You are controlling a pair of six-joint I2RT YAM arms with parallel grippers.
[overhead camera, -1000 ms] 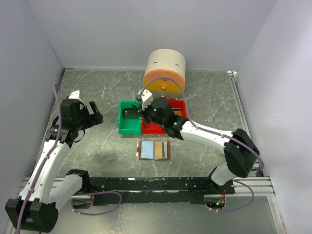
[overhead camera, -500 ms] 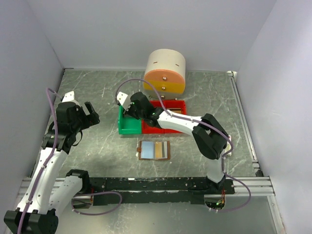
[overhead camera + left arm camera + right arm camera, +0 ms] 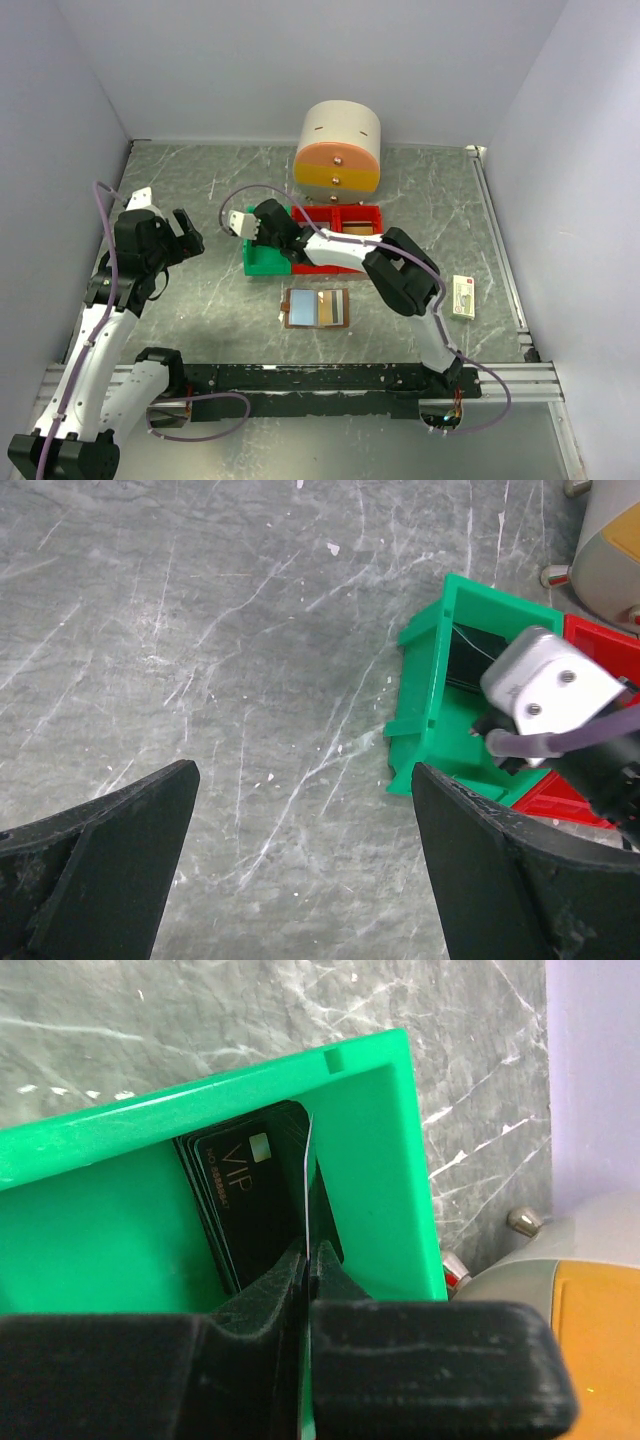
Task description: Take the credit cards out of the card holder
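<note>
Two arms of the same build. The left arm [image 3: 95,332] and the right arm [image 3: 335,250] both carry glossy white link shells between chunky black joint housings. Their black bases are bolted to a black rail [image 3: 320,378] with bare aluminium extrusion showing at its ends.

Lilac-grey cables [image 3: 570,738] loop off each arm, and another coil trails by the rail.

The left gripper [image 3: 305,772] has broad, matt black wedge fingers [image 3: 100,880], scuffed and dusty. The right gripper [image 3: 308,1260] is black and blocky with softly rounded edges. Behind it sits a white block [image 3: 545,685] with two dark screws, a cable plugged in beneath.

At the right base there may be a small green light [image 3: 432,416], too tiny to be sure.
</note>
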